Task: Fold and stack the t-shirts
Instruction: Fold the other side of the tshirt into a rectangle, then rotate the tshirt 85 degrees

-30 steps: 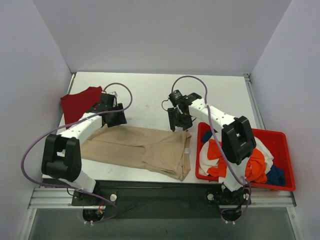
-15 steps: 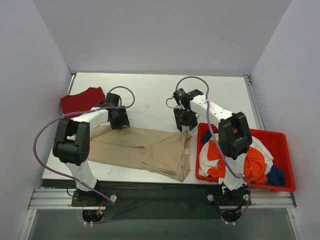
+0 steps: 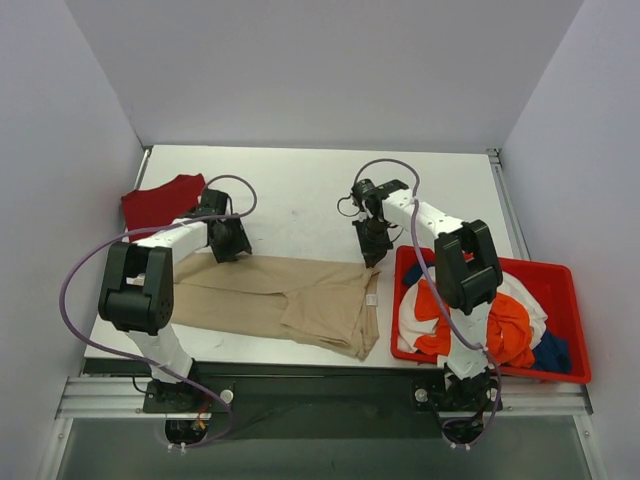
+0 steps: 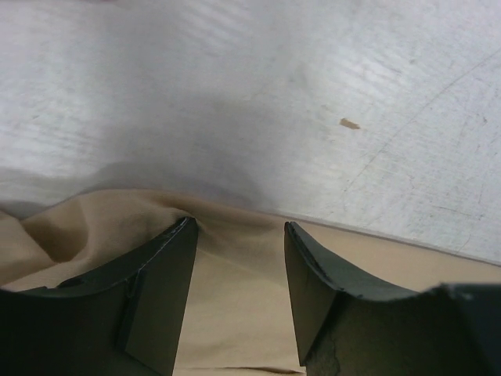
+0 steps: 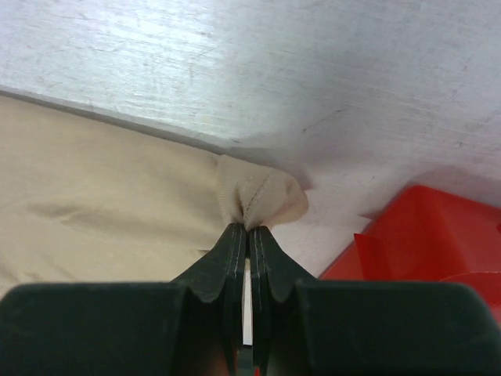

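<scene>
Beige t-shirt (image 3: 285, 295): lying spread and creased across the near middle of the surface (image 3: 300, 185), its right edge reaching just beside the red bin (image 3: 575, 290). Left hand (image 4: 239, 227): resting at the shirt's far left edge, fingers (image 4: 156, 274) standing apart, straddling a raised ridge of cloth without clamping it. Right hand (image 5: 248, 229): pinching the shirt's far right corner, fingers pressed together on a small puckered fold, just left of the bin. Dark red t-shirt (image 3: 158, 202): lying folded flat at the far left of the surface, near the left arm. Orange t-shirt (image 3: 512, 338), white t-shirt (image 3: 412, 318), blue t-shirt (image 3: 552, 352): sitting heaped together inside the bin at near right.
</scene>
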Action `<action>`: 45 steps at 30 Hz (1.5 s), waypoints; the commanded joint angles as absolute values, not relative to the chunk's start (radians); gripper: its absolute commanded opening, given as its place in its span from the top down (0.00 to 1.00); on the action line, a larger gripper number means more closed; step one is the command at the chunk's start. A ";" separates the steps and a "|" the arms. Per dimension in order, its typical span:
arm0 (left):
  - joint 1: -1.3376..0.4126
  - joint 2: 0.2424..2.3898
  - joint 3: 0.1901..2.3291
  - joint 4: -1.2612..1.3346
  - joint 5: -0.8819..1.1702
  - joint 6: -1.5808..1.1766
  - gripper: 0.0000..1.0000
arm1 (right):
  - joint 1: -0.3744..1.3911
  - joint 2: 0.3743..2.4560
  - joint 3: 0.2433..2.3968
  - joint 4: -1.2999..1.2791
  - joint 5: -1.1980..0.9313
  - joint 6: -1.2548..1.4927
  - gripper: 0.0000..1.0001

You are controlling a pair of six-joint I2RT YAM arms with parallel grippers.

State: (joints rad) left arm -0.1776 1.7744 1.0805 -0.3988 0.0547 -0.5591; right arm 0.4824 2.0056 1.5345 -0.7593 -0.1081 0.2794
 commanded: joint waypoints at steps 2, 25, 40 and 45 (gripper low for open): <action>-0.123 1.730 1.000 -0.445 -0.023 -0.591 0.41 | 0.437 1.990 1.513 -0.801 -0.149 0.282 1.00; -0.095 1.615 0.919 -0.420 -0.109 -0.624 0.41 | 0.311 1.930 1.511 -0.795 -0.270 0.279 0.77; -0.126 1.503 1.028 -0.474 -0.095 -0.611 0.39 | 0.321 1.945 1.594 -0.744 -0.402 0.264 0.59; -0.124 1.509 1.016 -0.463 -0.057 -0.592 0.39 | 0.376 1.988 1.638 -0.744 -0.462 0.233 0.59</action>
State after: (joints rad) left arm -0.1230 1.5230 0.9916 -0.4637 -0.0788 -0.6159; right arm 0.3340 1.9625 1.6039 -0.7170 -0.3958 0.2691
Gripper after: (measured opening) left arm 0.608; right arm 0.413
